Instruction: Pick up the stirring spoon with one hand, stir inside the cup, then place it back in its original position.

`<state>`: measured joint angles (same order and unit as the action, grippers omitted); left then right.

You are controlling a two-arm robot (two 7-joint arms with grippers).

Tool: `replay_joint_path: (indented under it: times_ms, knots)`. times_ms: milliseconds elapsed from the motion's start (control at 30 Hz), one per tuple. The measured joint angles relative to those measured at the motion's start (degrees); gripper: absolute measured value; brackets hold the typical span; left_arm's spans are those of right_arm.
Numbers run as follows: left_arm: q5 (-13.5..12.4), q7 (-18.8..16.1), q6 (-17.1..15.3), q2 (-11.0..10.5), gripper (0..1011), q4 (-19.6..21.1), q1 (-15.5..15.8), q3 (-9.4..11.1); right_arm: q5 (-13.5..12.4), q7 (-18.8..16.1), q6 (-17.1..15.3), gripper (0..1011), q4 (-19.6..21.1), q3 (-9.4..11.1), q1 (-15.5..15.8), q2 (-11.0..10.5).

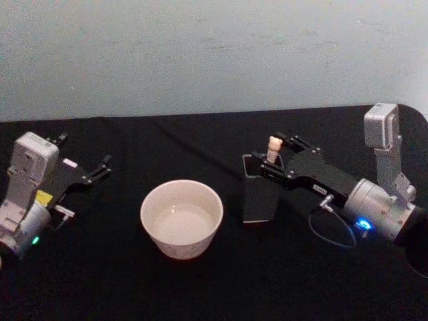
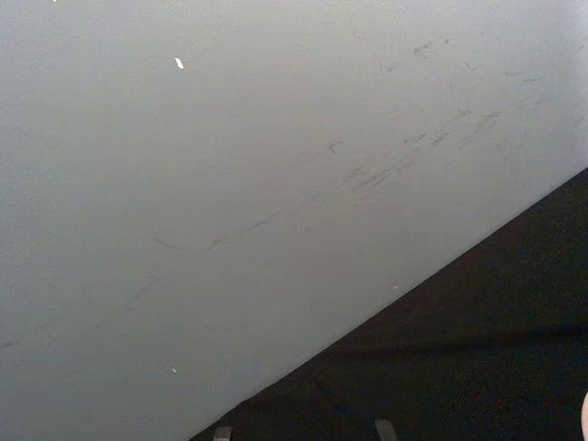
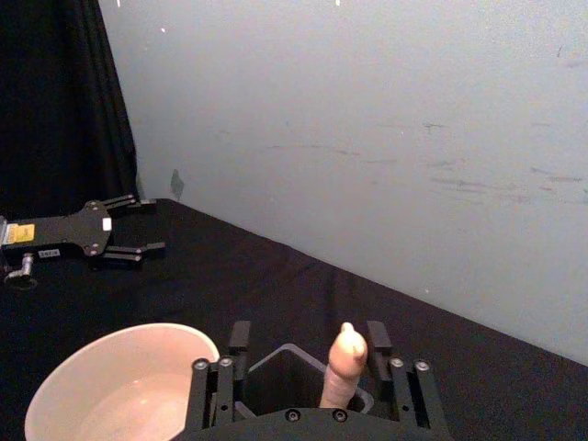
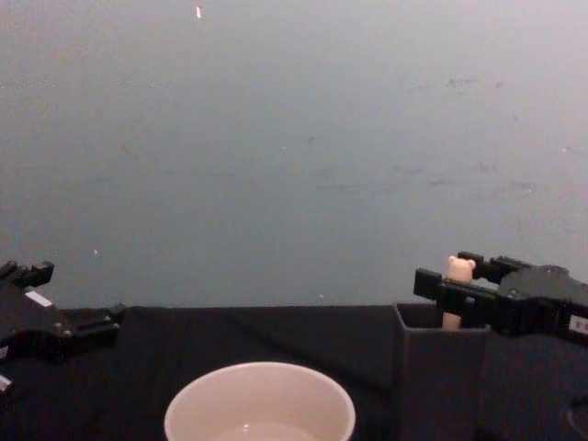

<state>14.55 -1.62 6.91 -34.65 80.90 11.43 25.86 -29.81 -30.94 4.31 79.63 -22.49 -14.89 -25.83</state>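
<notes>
The stirring spoon [image 1: 272, 147] stands upright in the dark grey square holder [image 1: 257, 197], right of the cream-white cup [image 1: 181, 217]. Only its beige bear-head handle [image 4: 457, 271] sticks out above the holder's rim; the bowl is hidden inside. My right gripper [image 1: 275, 155] reaches in from the right, open, with one finger on each side of the handle [image 3: 344, 363]. There is a gap on one side, and the other finger is close to the handle. The cup [image 3: 119, 377] sits just beside the holder [image 3: 285, 351]. My left gripper [image 1: 83, 152] is held open above the table at far left.
A black cloth [image 1: 214, 287] covers the table and a pale wall [image 1: 200, 53] rises behind it. A black curtain [image 3: 55, 101] hangs beyond my left gripper [image 3: 138, 225]. Bare cloth lies between the cup [image 4: 259, 404] and the left gripper [image 4: 69, 294].
</notes>
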Motion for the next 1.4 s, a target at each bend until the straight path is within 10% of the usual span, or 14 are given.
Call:
replay_joint_path:
  times_ms: [300,800,1067,1400]
  knots:
    - [0.0,0.0,0.0,0.0,1001,0.0,0.0,0.0,0.0,0.0,0.0,1003,0.0,0.0,0.0,0.0]
    - [0.0,0.0,0.0,0.0,1001,0.0,0.0,0.0,-0.8,4.3,5.0,1002,3.5,5.4,0.3,1.9]
    - [0.0,0.0,0.0,0.0,1001,0.0,0.0,0.0,6.2,16.8,5.1,1002,0.2,8.5,0.6,5.0]
    - [0.0,0.0,0.0,0.0,1001,0.0,0.0,0.0,11.2,19.7,2.0,1002,-6.4,7.2,0.9,6.5]
